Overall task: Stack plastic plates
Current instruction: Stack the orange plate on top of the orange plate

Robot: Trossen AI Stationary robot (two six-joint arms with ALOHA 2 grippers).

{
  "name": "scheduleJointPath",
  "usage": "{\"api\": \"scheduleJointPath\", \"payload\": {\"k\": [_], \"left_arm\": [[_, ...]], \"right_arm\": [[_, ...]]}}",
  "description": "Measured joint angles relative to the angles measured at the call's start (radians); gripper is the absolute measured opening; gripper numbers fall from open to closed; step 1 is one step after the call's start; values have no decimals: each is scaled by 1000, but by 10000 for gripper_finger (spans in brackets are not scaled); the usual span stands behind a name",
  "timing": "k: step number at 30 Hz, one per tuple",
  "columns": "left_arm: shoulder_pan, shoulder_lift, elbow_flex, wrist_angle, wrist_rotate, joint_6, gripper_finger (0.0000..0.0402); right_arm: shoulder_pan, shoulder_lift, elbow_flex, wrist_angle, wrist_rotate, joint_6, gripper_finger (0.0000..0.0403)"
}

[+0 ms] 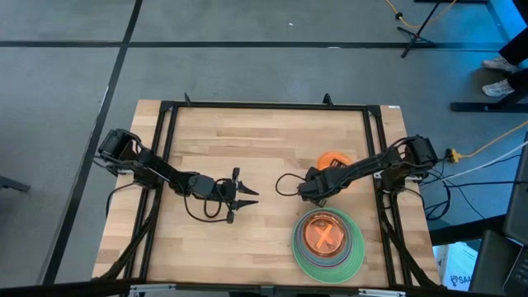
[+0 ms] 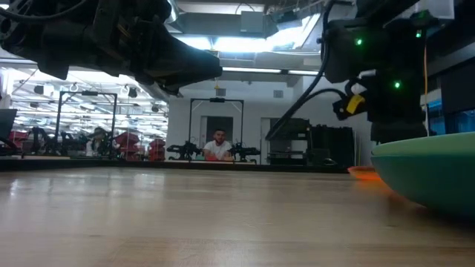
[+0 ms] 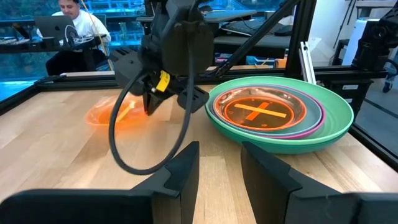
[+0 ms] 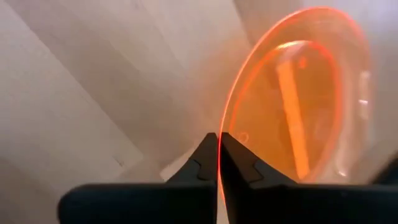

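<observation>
A stack of plates (image 1: 328, 241) sits on the table near its near right corner. Its outer plates are green (image 3: 323, 127), a magenta rim lies inside them, and an orange plate (image 3: 258, 112) is on top. A second orange translucent plate (image 1: 334, 160) lies farther back, under the right arm. My right gripper (image 1: 310, 188) points down at this plate's rim and is shut on it. My left gripper (image 1: 245, 196) hovers open over the middle of the table, pointing toward the right gripper and the stack. My right gripper pinches the rim (image 4: 221, 127) of the loose orange plate between its two fingers, along their length. It comes from above, pointing down, on the plate's side toward the table's middle. The plate (image 3: 106, 113) slopes away from the fingers, low over the wood.
A black frame (image 1: 375, 148) runs round the wooden table top. The right arm's cable (image 3: 124, 143) loops down beside its gripper. Bare wood lies between the two grippers and across the left half. A person (image 2: 217, 146) sits in the room far behind the table.
</observation>
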Motion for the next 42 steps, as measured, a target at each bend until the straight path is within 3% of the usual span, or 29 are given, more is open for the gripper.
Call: {"api": "scheduleJointPath", "payload": {"k": [7, 25, 30, 38, 42], "left_arm": [[0, 0, 0, 0, 0, 0, 112], [0, 0, 0, 0, 0, 0, 112], [0, 0, 0, 0, 0, 0, 112], [14, 0, 2, 1, 8, 18, 112], [15, 0, 2, 4, 10, 11, 112]], "right_arm": [[75, -1, 103, -102, 63, -5, 1], [423, -3, 398, -144, 73, -1, 1], [492, -4, 431, -120, -15, 57, 1], [584, -4, 431, 21, -266, 188, 1], [598, -4, 431, 116, -289, 190, 1]]}}
